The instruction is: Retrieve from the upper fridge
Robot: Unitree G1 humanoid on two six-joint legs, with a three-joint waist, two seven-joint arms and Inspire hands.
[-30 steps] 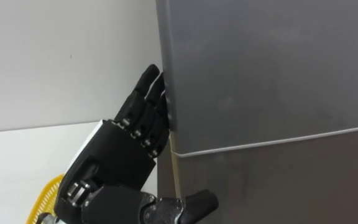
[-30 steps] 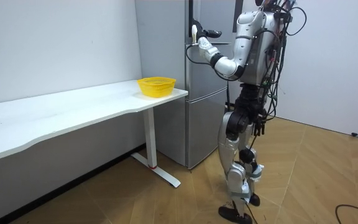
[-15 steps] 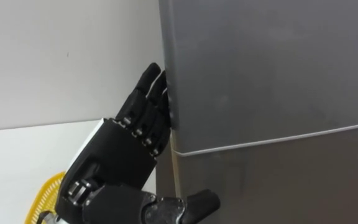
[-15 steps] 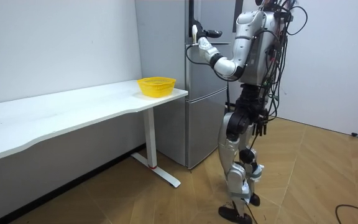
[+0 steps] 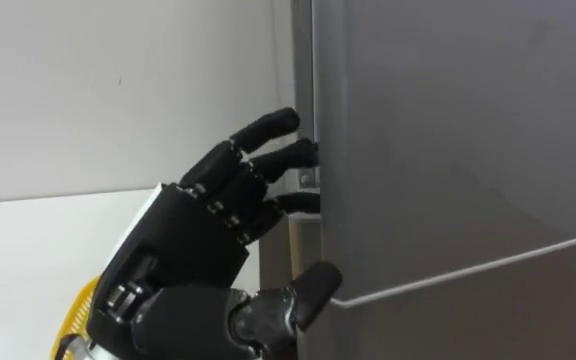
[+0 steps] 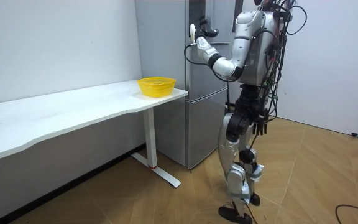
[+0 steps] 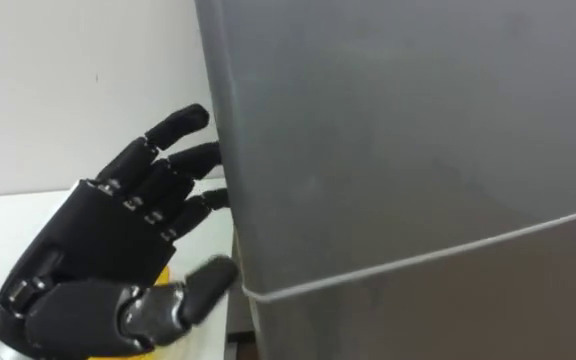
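I stand facing a tall grey fridge [image 6: 163,56] at the end of a white table. My left hand [image 5: 183,260] is at the left edge of the upper fridge door [image 5: 448,130]. Its fingers [image 5: 268,130] reach behind that edge and the thumb [image 5: 313,285] is held clear of the door's front near its bottom seam, so the hand hooks the edge. The upper door stands slightly ajar, with a narrow gap beside the fingers. Nothing of the inside shows. The room view has the hand [image 6: 196,38] raised to the door at shoulder height.
The lower fridge door [image 5: 488,320] is closed beneath the seam. A yellow basket [image 6: 156,86] sits on the white table [image 6: 73,109] at the corner nearest the fridge, below my left hand. A white wall runs behind the table.
The upper door's left edge has swung out towards me and a gap has opened. My left fingers have gone from lying along the edge to hooking behind it.
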